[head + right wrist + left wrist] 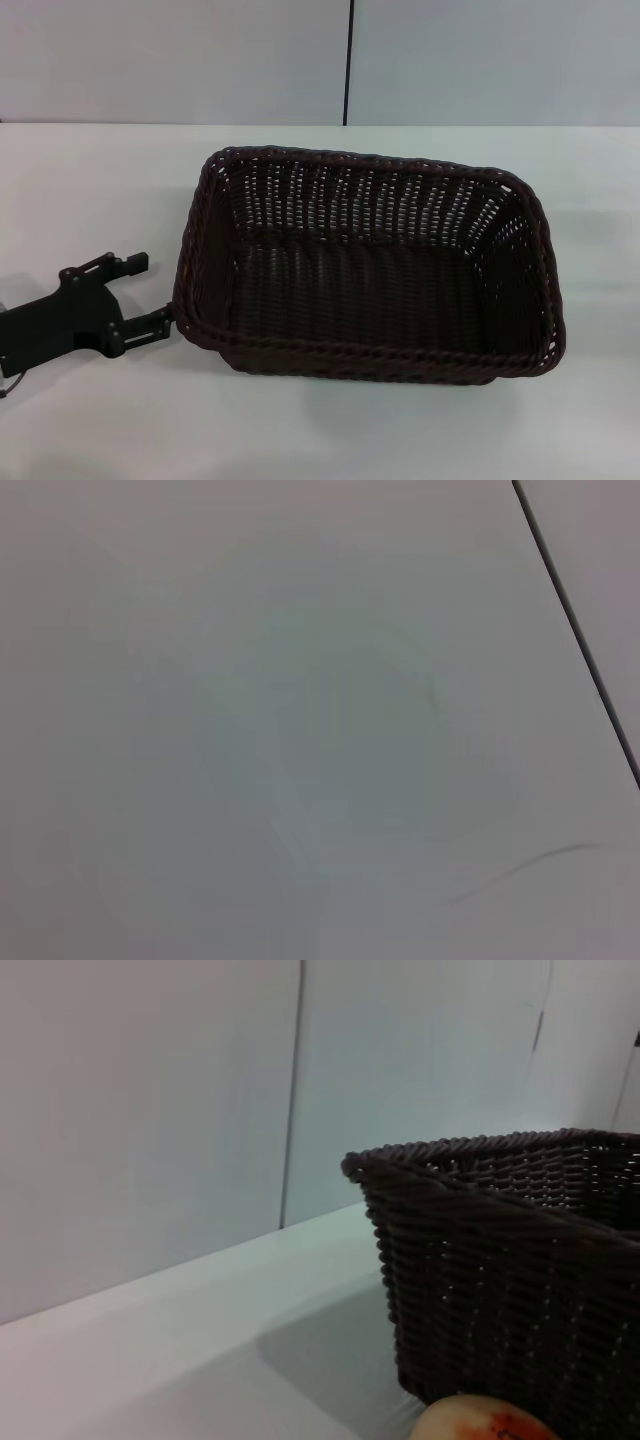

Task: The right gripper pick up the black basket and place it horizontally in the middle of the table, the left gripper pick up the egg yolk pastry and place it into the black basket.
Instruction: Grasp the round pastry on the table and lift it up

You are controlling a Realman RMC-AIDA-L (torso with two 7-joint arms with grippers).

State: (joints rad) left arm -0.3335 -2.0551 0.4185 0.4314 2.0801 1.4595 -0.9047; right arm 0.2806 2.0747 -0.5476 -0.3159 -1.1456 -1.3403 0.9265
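Dark brown-black woven wicker, the large rectangular black basket (365, 265) sits lengthwise at the middle of the white table (90, 200), its interior bare in the head view. At the basket's left end, the left gripper (140, 295), a black arm end with two short prongs, moves with its fingers spread apart, the nearer one reaching below the braided rim. The small round cream egg yolk pastry (487, 1422) with an orange-red patch shows only in the left wrist view, just outside the basket's wall.
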